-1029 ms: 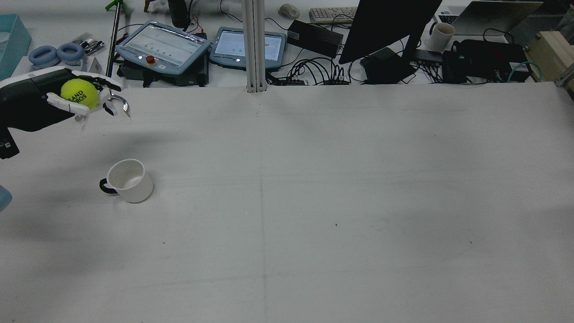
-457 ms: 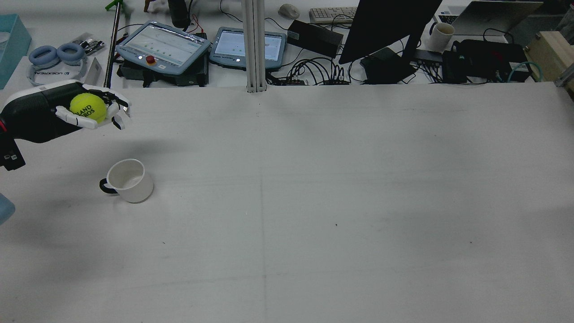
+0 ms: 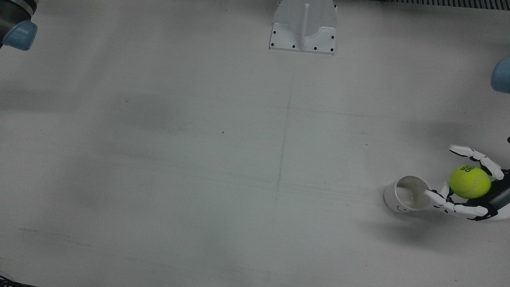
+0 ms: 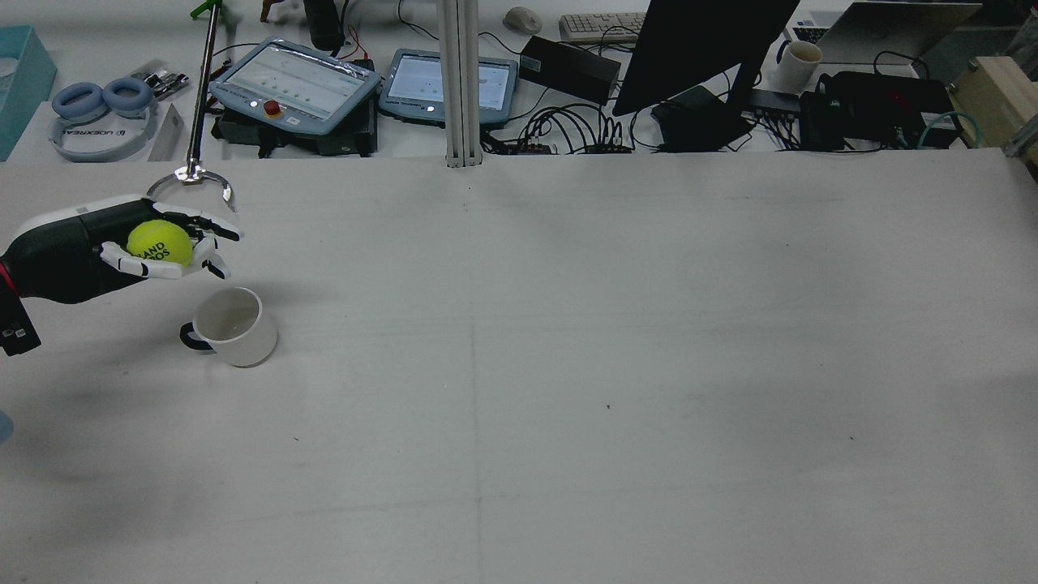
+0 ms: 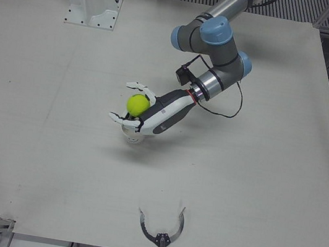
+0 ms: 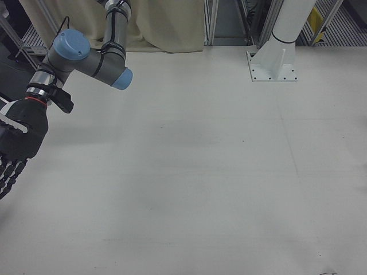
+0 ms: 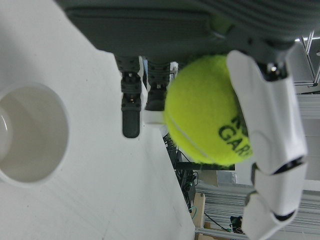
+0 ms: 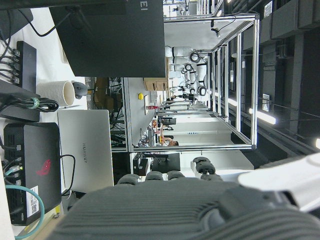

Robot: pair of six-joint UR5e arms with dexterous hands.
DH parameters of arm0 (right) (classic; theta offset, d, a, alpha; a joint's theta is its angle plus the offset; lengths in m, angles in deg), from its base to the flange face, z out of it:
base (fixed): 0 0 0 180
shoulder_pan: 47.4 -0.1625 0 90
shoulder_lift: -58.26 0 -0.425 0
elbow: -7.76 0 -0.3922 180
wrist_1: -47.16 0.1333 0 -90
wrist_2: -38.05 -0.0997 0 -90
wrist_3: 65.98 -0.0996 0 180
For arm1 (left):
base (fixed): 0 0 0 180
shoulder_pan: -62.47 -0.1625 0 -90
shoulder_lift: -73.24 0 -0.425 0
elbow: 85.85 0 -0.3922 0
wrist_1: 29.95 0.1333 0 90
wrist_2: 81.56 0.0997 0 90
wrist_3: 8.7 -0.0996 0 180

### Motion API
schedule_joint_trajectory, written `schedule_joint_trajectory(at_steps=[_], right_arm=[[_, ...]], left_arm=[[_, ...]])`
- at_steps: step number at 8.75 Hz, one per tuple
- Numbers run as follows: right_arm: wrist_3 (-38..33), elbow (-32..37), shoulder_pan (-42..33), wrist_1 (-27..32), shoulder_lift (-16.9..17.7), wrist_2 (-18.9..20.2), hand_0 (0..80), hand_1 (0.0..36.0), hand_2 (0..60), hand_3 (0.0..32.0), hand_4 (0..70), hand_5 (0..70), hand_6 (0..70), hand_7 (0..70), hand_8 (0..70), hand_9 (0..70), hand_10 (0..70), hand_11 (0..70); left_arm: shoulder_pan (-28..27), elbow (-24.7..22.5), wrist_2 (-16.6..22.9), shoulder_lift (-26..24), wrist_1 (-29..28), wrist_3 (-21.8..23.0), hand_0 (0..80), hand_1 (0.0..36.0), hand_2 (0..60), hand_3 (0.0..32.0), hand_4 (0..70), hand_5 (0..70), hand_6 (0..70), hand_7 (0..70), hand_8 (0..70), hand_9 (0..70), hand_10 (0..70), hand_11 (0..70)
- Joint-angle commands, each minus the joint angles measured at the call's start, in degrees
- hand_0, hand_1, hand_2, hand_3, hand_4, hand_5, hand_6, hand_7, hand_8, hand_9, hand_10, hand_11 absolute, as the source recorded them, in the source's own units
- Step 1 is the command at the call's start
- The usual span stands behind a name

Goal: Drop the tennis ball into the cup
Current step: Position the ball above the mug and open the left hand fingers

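Right now you have one tennis ball [image 4: 160, 242] and one cup [image 4: 231, 326] in play. Your left hand [image 4: 122, 243] grips the ball, fingers [image 3: 476, 156] curled around it, above the desk [image 4: 568, 365] and just beside the cup; in the front view one fingertip overlaps the rim. The white cup stands upright with its mouth open and holds nothing. Your right hand [image 6: 14, 146] hangs well apart on the other side, fingers stretched out and holding nothing.
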Motion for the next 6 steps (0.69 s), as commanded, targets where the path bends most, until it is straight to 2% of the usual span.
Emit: schedule_joint_trajectory(at_steps=[1, 2, 3, 5, 6], right_arm=[[0.0, 0.0, 0.0, 0.0, 0.0, 0.0, 0.0, 0.0, 0.0, 0.0, 0.0, 0.0, 0.0, 0.0, 0.0, 0.0, 0.0, 0.0], [0.0, 0.0, 0.0, 0.0, 0.0, 0.0, 0.0, 0.0, 0.0, 0.0, 0.0, 0.0, 0.0, 0.0, 0.0, 0.0, 0.0, 0.0], [0.0, 0.0, 0.0, 0.0, 0.0, 0.0, 0.0, 0.0, 0.0, 0.0, 0.0, 0.0, 0.0, 0.0, 0.0, 0.0, 0.0, 0.0], [0.0, 0.0, 0.0, 0.0, 0.0, 0.0, 0.0, 0.0, 0.0, 0.0, 0.0, 0.0, 0.0, 0.0, 0.0, 0.0, 0.0, 0.0], [0.0, 0.0, 0.0, 0.0, 0.0, 0.0, 0.0, 0.0, 0.0, 0.0, 0.0, 0.0, 0.0, 0.0, 0.0, 0.0, 0.0, 0.0]], left_arm=[[-0.2, -0.4, -0.2, 0.4, -0.1, 0.0, 47.4, 17.2, 20.6, 0.0, 22.5, 4.3, 17.4, 33.7, 4.0, 8.3, 0.6, 1.4], [-0.2, -0.7, -0.3, 0.4, -0.1, 0.0, 47.6, 20.0, 18.2, 0.0, 12.6, 0.2, 0.5, 22.7, 0.0, 3.1, 0.0, 0.0], [-0.1, -0.7, -0.3, 0.4, -0.1, 0.0, 47.9, 21.0, 19.9, 0.0, 5.4, 1.5, 1.5, 17.4, 0.0, 2.0, 0.0, 0.0], [-0.2, -0.7, -0.4, 0.4, -0.1, 0.0, 48.8, 22.4, 19.4, 0.0, 3.3, 1.5, 1.0, 16.1, 0.0, 1.8, 0.0, 0.0], [-0.2, -0.7, -0.4, 0.4, -0.2, 0.0, 48.5, 22.4, 20.8, 0.0, 2.0, 2.2, 4.8, 14.5, 0.7, 1.5, 0.0, 0.0]])
